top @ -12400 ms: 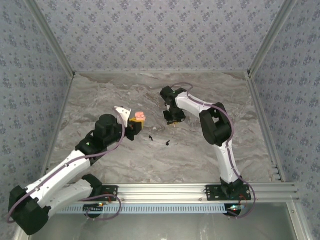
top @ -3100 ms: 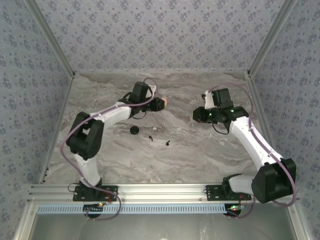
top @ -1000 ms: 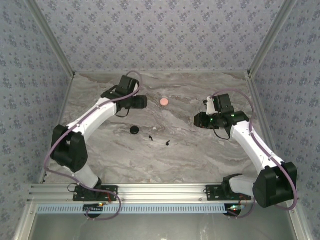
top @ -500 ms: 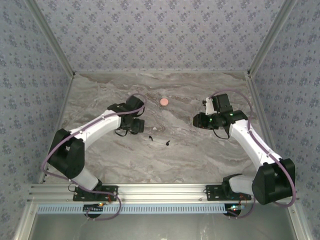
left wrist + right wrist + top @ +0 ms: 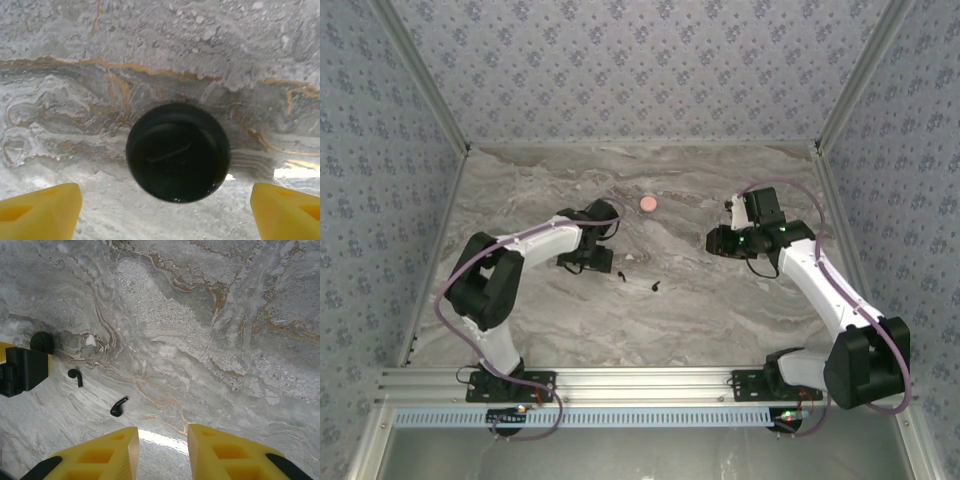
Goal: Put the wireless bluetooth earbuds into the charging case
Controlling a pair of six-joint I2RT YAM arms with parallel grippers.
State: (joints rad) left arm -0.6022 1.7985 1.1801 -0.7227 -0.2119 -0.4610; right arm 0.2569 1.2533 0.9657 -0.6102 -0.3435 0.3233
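So, step: grabbing the black round case [image 5: 177, 151], I reckon
Left gripper [image 5: 590, 262]: jaws wide, straddling the case, not touching
Right gripper [image 5: 161, 442]: narrow gap, empty
Black earbuds [image 5: 75, 375]: loose on marble table [image 5: 720, 330], 4 o'clock of case
Next: probably close squarely on the rim

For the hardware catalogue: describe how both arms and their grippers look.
Both the left arm and right arm have white link shells, black joints and a mauve cable looping alongside. The left gripper and right gripper carry blocky yellow fingers; small green lights glow near the right wrist.
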